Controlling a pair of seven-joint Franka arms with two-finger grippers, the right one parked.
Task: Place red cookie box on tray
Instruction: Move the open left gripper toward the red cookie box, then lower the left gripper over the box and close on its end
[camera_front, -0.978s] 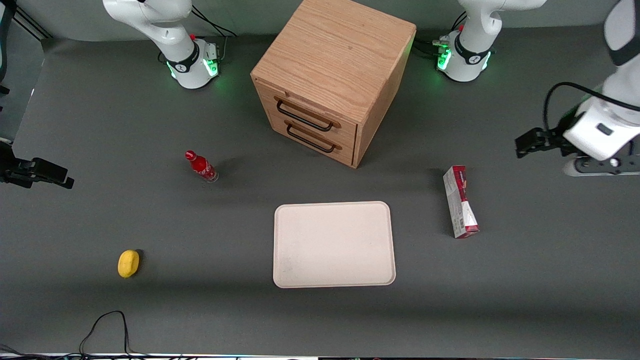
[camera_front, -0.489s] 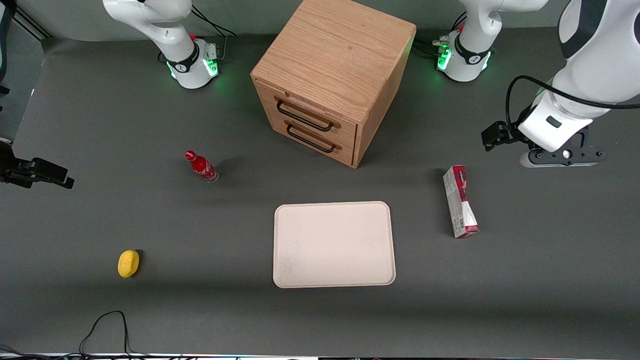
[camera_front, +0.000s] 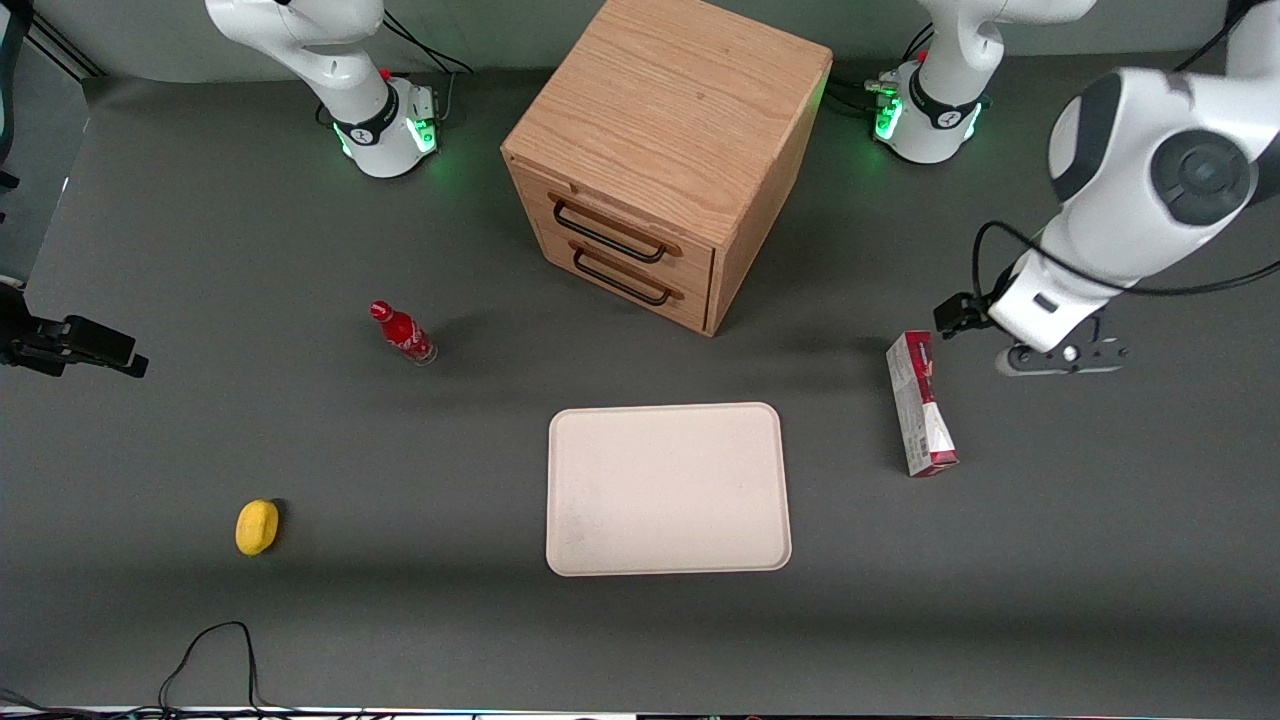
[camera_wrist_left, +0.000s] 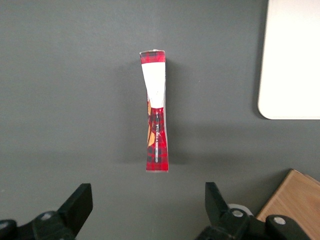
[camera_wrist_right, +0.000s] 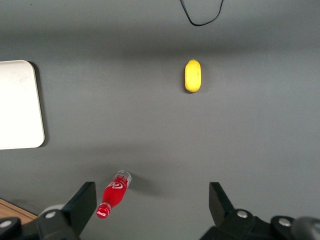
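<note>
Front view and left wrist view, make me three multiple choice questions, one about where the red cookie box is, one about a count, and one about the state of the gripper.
1. Where does the red cookie box lie?
A. On the tray
B. On the table beside the tray, toward the working arm's end
C. On top of the wooden cabinet

2. How many drawer handles show on the front of the wooden cabinet?
A. One
B. Two
C. Four

3. How is the gripper?
A. Jaws open, holding nothing, above the table near the box
B. Shut on the box
C. Shut on the small red bottle

Answers:
1 B: the box rests on the grey table, apart from the tray.
2 B: two dark handles, one above the other.
3 A: the left wrist view shows the jaws spread wide with the box lying untouched on the table.
</note>
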